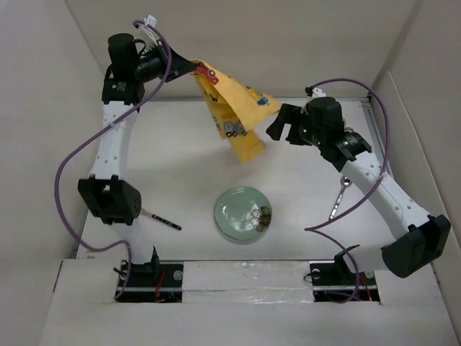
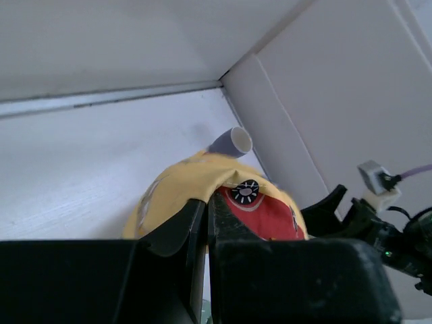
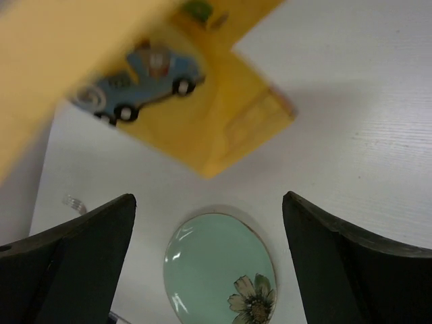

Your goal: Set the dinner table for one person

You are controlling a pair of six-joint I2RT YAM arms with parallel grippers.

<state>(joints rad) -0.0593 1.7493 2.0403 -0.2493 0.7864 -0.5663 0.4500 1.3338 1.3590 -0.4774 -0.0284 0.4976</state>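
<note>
A yellow placemat [image 1: 236, 115] printed with cartoon cars hangs crumpled in the air over the far part of the white dinner table [image 1: 173, 151]. My left gripper [image 1: 196, 70] is raised at the back and shut on the mat's upper corner. In the left wrist view the jaws [image 2: 206, 206] pinch the yellow and red cloth [image 2: 196, 179]. My right gripper [image 1: 277, 121] stands wide open just right of the hanging mat, apart from it. Between the right fingers [image 3: 88, 250] nothing is held; the placemat [image 3: 202, 108] and a green flowered plate [image 3: 219, 273] show beyond them.
The green plate [image 1: 243, 214] lies near the table's front middle. A spoon [image 1: 340, 196] lies at the right under the right arm. A black-handled utensil [image 1: 163, 220] lies at the left front, partly under the left arm. White walls [image 1: 43, 108] enclose the table.
</note>
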